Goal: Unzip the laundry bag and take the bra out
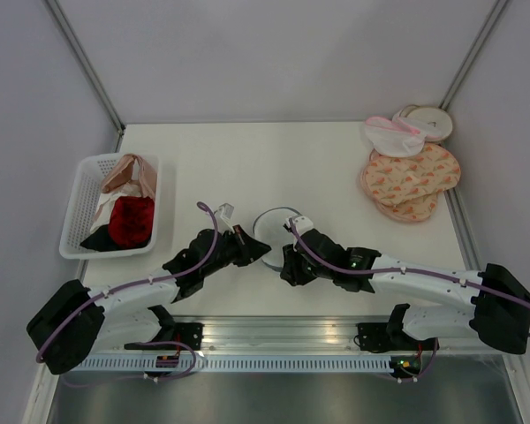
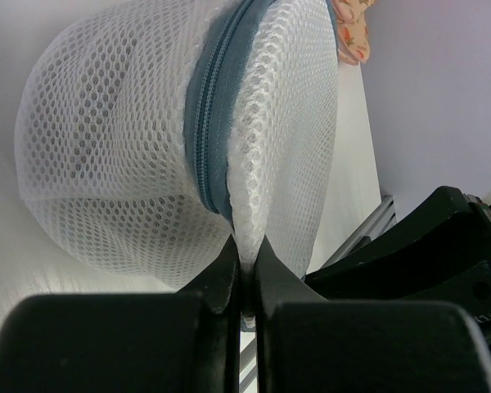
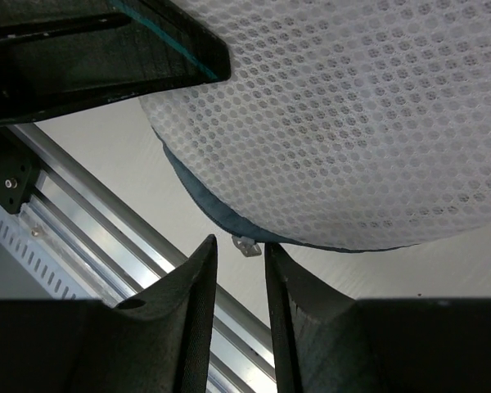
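Observation:
The laundry bag (image 1: pixel 272 228) is a round white mesh drum held up over the table's front middle. In the left wrist view the laundry bag (image 2: pixel 123 147) fills the frame, with a grey-blue zipper (image 2: pixel 203 131) running down its side. My left gripper (image 2: pixel 245 255) is shut on a fold of mesh beside the zipper. It also shows in the top view (image 1: pixel 261 250). My right gripper (image 3: pixel 239 250) is slightly open under the bag's lower rim (image 3: pixel 221 214), with the small white zipper pull (image 3: pixel 245 244) between its fingertips, not clamped. It also shows in the top view (image 1: pixel 291 261). The bra is hidden.
A white basket (image 1: pixel 76 205) at the left holds a red garment (image 1: pixel 130 219) and a pink-peach garment (image 1: pixel 129 171). Peach patterned rounds (image 1: pixel 412 177) and a pink-trimmed mesh pouch (image 1: pixel 392 134) lie at the back right. An aluminium rail (image 1: pixel 274 331) runs along the near edge.

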Robot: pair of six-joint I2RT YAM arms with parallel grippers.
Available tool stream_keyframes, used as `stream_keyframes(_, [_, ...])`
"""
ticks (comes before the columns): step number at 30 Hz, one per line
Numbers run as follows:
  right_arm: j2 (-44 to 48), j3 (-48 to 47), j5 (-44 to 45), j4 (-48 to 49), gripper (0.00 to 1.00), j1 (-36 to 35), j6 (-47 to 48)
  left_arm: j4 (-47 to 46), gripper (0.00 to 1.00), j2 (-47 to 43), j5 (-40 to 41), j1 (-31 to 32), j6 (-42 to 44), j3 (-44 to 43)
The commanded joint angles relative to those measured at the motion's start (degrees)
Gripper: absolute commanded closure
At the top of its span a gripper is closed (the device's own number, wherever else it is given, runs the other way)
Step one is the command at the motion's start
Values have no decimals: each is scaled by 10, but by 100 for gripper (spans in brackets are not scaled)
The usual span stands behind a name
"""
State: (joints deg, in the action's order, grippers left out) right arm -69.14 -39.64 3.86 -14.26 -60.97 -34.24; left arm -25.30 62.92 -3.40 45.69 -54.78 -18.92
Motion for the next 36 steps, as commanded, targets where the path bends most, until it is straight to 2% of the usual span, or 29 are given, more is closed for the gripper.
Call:
stream_keyframes(1, [27,5,-23,27,64,-2,1,-32,98,7,-16,-3,0,-15])
stream_keyframes(8, [0,-3,11,11,67,-2,6,-36,98,12,-20,-3,1,-19])
stream_keyframes(11, [-12,-10,20,2,78,-2,7,-31,98,9,-21,-3,4,-19])
stream_keyframes(16, [-2,-14,32,-29,85,-2,9,-27,98,4,-19,-3,8,-17])
stream_keyframes(20, [15,-19,76,-81,99,-2,9,-22,98,3,-23,-3,18,-19])
stream_keyframes(29, [40,-49,199,-199,100,-2,0,4,98,-2,-43,-3,63,-30])
stream_keyframes(32, [3,-70,283,-250,100,-3,-14,37,98,19,-97,-8,117,-65])
stream_keyframes(36, [-28,-86,297,-257,100,-1,-12,104,98,80,-177,-16,202,-156])
